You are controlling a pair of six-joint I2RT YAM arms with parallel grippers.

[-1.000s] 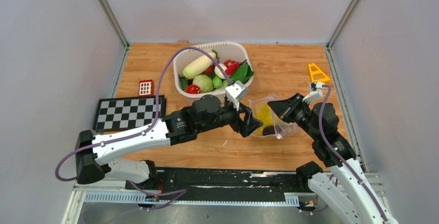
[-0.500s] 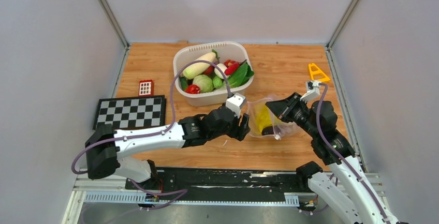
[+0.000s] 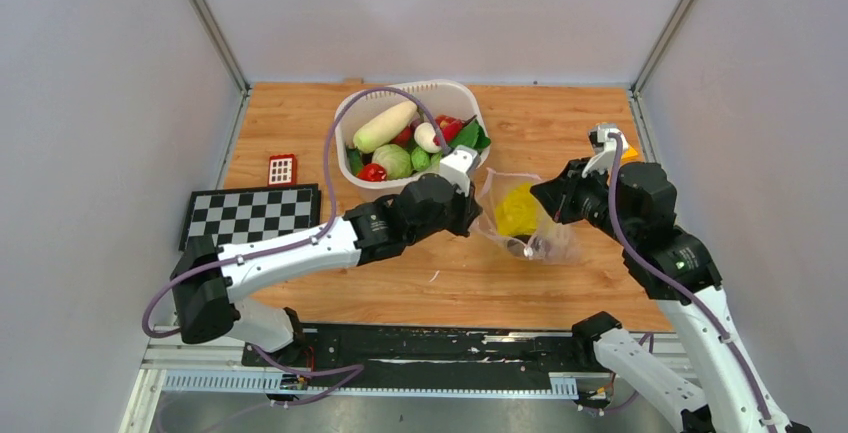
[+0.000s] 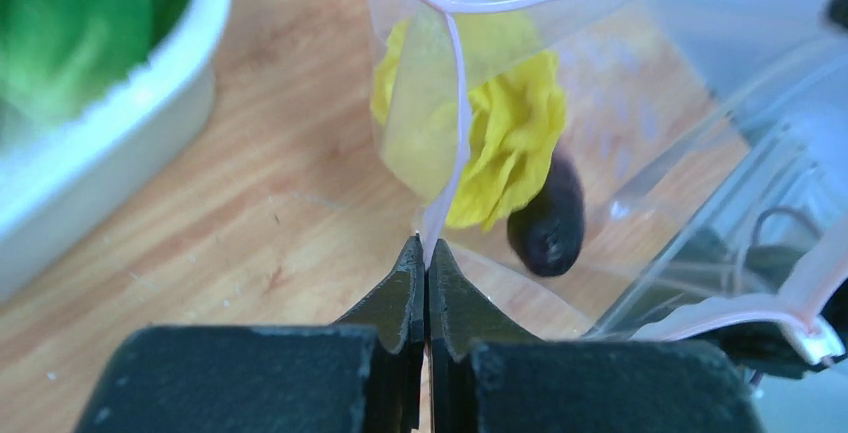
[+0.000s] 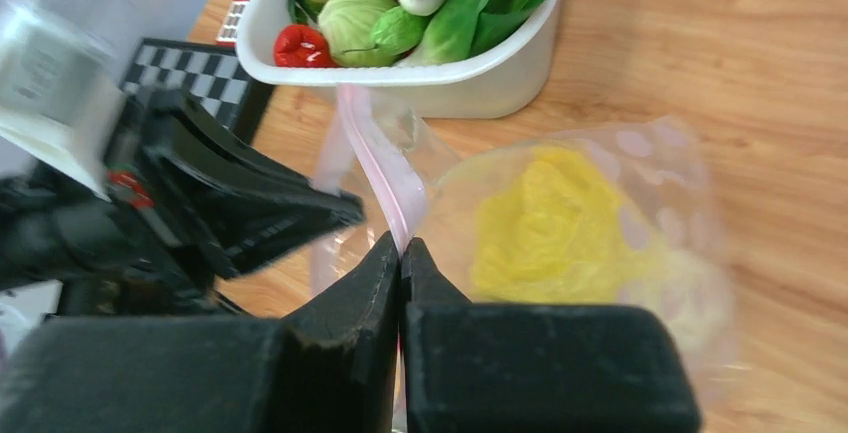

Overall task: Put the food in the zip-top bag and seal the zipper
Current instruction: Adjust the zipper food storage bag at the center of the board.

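Between left claw [image 4: 427,253] and right claw [image 5: 401,250] — zip-top bag [image 3: 542,239], zipper [image 4: 458,113] pinched

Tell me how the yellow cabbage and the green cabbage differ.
The yellow cabbage lies inside the bag; the green cabbage sits in the white tub. The yellow one has only a dark piece beside it; the green one is crowded among other vegetables. Both are round and leafy.

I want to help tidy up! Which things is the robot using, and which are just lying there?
Using: bag, zipper, cabbage.
Just lying there: chessboard, red tile, food in tub.
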